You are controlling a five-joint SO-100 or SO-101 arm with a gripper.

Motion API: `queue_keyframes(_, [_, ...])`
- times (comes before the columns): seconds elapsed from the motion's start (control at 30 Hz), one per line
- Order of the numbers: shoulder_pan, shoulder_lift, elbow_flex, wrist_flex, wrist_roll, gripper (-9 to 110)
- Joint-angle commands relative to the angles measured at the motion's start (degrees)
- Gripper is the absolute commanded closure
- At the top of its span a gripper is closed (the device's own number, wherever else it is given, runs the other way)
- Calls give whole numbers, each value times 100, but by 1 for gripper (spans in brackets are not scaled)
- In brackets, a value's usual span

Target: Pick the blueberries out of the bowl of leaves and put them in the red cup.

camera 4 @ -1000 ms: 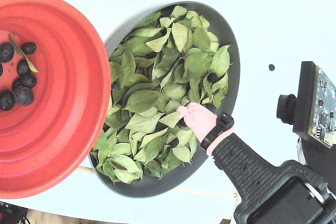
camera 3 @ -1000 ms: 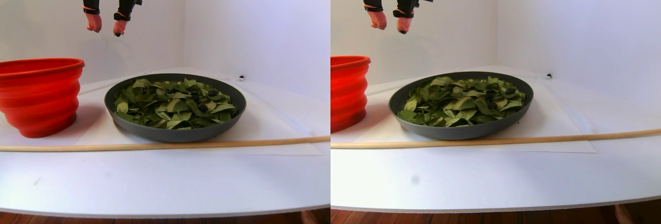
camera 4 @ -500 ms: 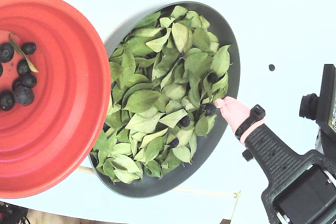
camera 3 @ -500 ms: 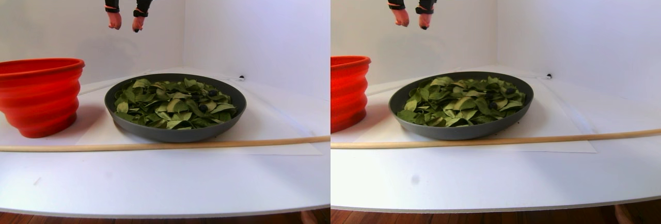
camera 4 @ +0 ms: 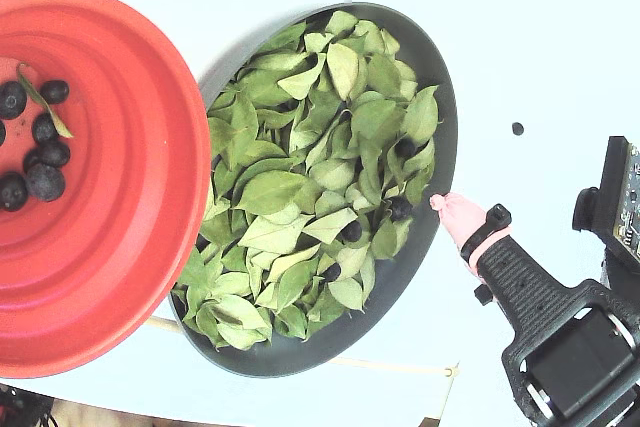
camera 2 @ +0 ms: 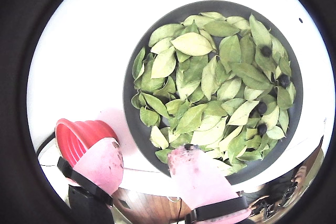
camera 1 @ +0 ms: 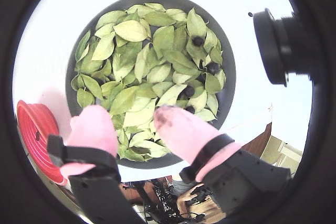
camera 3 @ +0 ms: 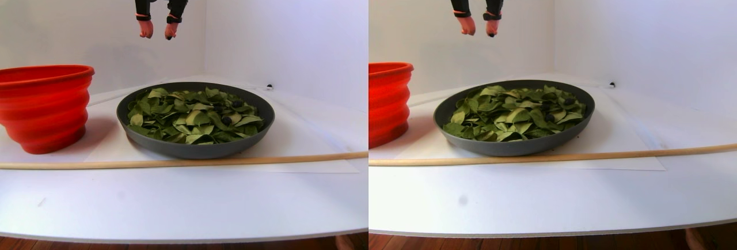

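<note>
Your white table (camera 3: 184, 204) carries everything, with no readable writing or brand showing anywhere. Biggest item is the grey bowl; the red cup (camera 4: 120, 247) sits at 9 o'clock of the bowl (camera 4: 445, 127) in the fixed view, with several blueberries (camera 4: 45, 180) resting in it at its 9 o'clock side. The bowl is packed with leaves (camera 4: 300, 187), and you've got a few more blueberries (camera 4: 400, 207) among them around 3 to 4 o'clock. A wooden stick (camera 3: 173, 161) lies along the front of both in the stereo pair view. Your gripper (camera 3: 155, 32) hangs high above the bowl, pink fingertips (camera 1: 181, 129) a small gap apart, nothing between them. A tiny black speck (camera 4: 517, 129) sits at 2 o'clock.
</note>
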Motion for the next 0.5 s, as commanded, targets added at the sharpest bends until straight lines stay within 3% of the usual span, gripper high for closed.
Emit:
queue_keyframes(0.0, [114, -18, -369, -141, -44, 85])
queue_keyframes(0.47, [677, -264, -404, -281, -378, 85])
